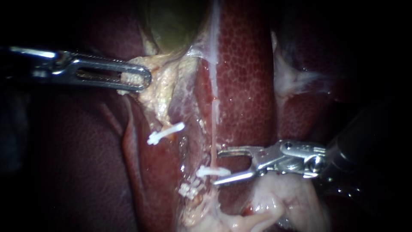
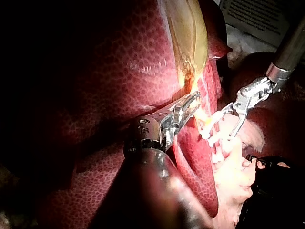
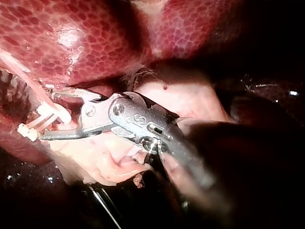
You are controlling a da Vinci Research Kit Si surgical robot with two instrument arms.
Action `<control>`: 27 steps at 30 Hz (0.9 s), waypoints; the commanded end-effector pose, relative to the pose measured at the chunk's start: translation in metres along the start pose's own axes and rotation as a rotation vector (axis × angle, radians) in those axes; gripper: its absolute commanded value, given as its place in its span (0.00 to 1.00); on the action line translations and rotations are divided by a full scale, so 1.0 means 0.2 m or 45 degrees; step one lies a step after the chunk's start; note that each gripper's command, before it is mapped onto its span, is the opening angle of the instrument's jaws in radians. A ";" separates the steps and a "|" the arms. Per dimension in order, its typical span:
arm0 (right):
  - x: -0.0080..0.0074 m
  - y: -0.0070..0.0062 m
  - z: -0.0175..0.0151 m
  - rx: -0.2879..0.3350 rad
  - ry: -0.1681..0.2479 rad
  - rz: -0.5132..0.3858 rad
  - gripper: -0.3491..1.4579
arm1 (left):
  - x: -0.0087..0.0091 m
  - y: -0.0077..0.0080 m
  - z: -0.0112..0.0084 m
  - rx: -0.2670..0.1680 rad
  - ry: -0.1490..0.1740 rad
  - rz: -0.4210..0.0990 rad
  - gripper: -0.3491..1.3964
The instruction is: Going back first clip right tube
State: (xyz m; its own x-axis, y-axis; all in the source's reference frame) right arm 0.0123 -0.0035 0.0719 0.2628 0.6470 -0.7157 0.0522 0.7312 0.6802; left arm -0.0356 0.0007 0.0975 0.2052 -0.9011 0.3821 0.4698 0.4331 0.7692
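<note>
White plastic clip [image 1: 213, 172] on thin pink right tube [image 1: 213, 133]: silver right instrument [image 1: 216, 166], jaws apart, should retreat straight toward three o'clock; left instrument [image 1: 143, 79] clamps yellowish tissue [image 1: 164, 88].

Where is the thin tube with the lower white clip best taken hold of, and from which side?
Likely on the tube, its bare stretch just above the clip, from the endoscope view's right, crosswise: it runs straight and upright there, and the open right instrument faces it.

The shaft [image 1: 358, 137] of my right instrument [image 1: 218, 167] just melts into the dark, and the gallbladder [image 1: 171, 21] is cropped up top.
</note>
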 end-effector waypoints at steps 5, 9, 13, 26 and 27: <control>0.013 -0.001 -0.016 0.005 0.012 -0.067 0.52 | 0.000 0.000 0.000 0.000 0.000 0.000 0.00; 0.027 -0.003 -0.027 0.011 0.034 -0.100 0.52 | 0.000 0.000 0.000 0.000 0.000 0.000 0.00; 0.041 -0.007 -0.037 0.019 0.053 -0.133 0.52 | 0.000 0.000 0.001 -0.001 -0.001 0.001 0.00; 0.055 -0.016 -0.047 0.020 0.043 -0.193 0.52 | 0.010 0.006 0.018 0.009 -0.005 0.017 0.00; 0.055 -0.016 -0.047 0.020 0.043 -0.193 0.52 | 0.012 0.007 0.021 0.007 -0.002 0.020 0.00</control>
State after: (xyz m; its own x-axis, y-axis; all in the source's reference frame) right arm 0.0060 0.0033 0.0604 0.2184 0.5362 -0.8154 0.1044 0.8179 0.5658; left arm -0.0382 -0.0008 0.1022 0.2116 -0.8939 0.3951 0.4605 0.4478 0.7665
